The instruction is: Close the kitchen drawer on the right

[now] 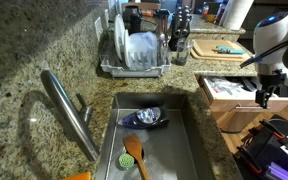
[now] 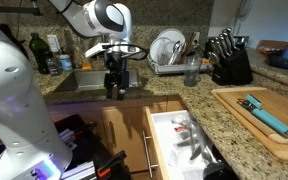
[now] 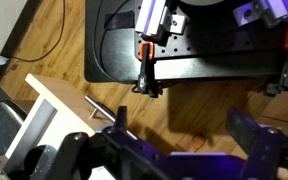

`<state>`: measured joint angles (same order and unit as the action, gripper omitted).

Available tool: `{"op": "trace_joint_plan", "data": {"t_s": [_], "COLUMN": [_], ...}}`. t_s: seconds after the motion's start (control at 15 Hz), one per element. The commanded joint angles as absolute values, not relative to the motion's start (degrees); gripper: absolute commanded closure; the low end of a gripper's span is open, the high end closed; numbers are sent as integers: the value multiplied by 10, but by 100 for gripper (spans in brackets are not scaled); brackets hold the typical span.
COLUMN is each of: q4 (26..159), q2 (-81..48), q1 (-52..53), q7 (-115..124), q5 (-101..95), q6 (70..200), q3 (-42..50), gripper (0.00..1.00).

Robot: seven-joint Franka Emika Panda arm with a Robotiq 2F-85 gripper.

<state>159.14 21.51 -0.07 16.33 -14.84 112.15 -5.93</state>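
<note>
1. The kitchen drawer (image 2: 162, 140) is pulled out under the granite counter (image 2: 199, 100), with its white interior showing.
2. The gripper (image 2: 116, 90) hangs at the drawer's 10 o'clock, apart from it, claw wide and empty.
3. This looks like the approach step. The next move calls for meeting the drawer front (image 3: 69, 108) and pushing it inward.

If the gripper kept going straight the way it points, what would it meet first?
Likely the wooden floor: the gripper points down, and the wrist view shows bare boards between its open fingers, the kitchen drawer off to one side. Depth is unclear.
</note>
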Motion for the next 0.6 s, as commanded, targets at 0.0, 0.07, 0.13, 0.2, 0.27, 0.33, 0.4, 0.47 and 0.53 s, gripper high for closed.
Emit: {"op": "trace_joint_plan", "data": {"t_s": [0.0, 0.07, 0.13, 0.2, 0.27, 0.33, 0.4, 0.47, 0.53], "q4": [1592, 1592, 1592, 1592, 1591, 1591, 1591, 1590, 1589], "q2": [127, 111, 95, 132, 114, 102, 96, 122, 126], "q1": [-29, -36, -39, -18, -22, -24, -24, -17, -15], "q7": [203, 224, 241, 218, 230, 236, 239, 249, 245], "q5": [-233, -268, -298, -257, -277, -285, -288, -250, -216], "q6": [1176, 1186, 1192, 1167, 1174, 1178, 1179, 1204, 1218], "q3": [-61, -59, -56, -53, -50, -49, -48, -47, -43], "gripper": [0, 0, 0, 0, 0, 0, 0, 0, 0]}}
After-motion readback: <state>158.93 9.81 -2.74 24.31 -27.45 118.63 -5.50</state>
